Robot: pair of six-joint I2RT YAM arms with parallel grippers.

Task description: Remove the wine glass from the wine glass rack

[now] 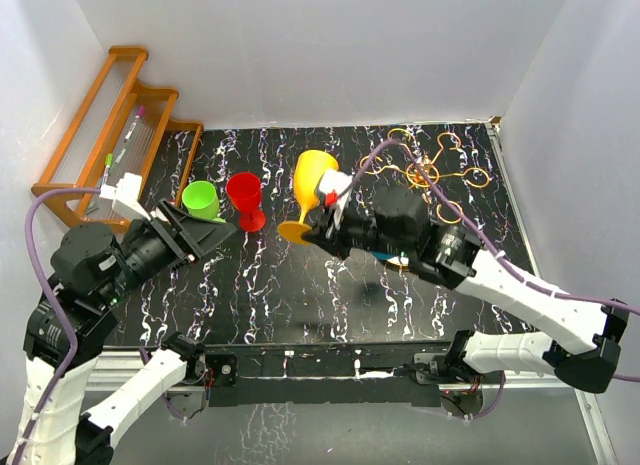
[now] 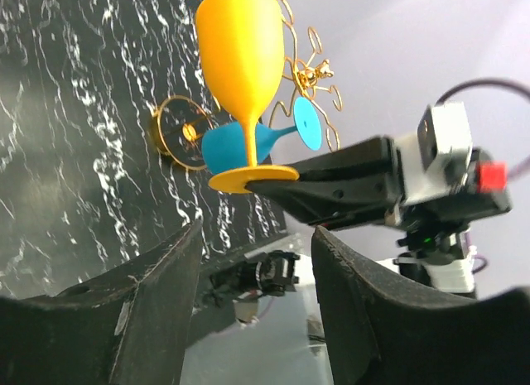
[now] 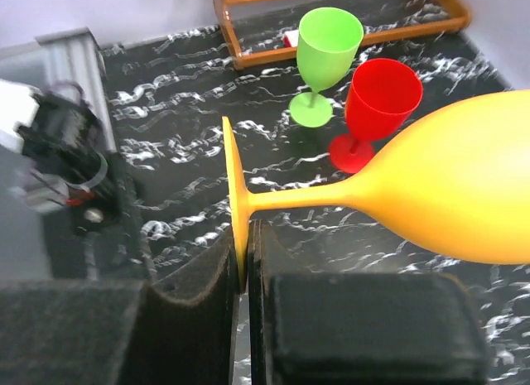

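Note:
My right gripper [image 3: 246, 236] is shut on the rim of the round foot of a yellow wine glass [image 3: 464, 194], which it holds in the air over the middle of the table [image 1: 315, 180], clear of the rack. The gold wire wine glass rack [image 1: 440, 170] stands at the back right. A blue wine glass [image 2: 232, 145] seems to hang from the rack's arms [image 2: 306, 70] by its foot. My left gripper [image 1: 215, 230] is open and empty [image 2: 257, 252], left of the yellow glass [image 2: 240, 45] and pointing at it.
A green glass [image 1: 200, 198] and a red glass [image 1: 244, 197] stand upright side by side just beyond my left gripper. An orange-brown wooden stepped shelf [image 1: 110, 125] leans at the back left. White walls close in the table at the back and both sides.

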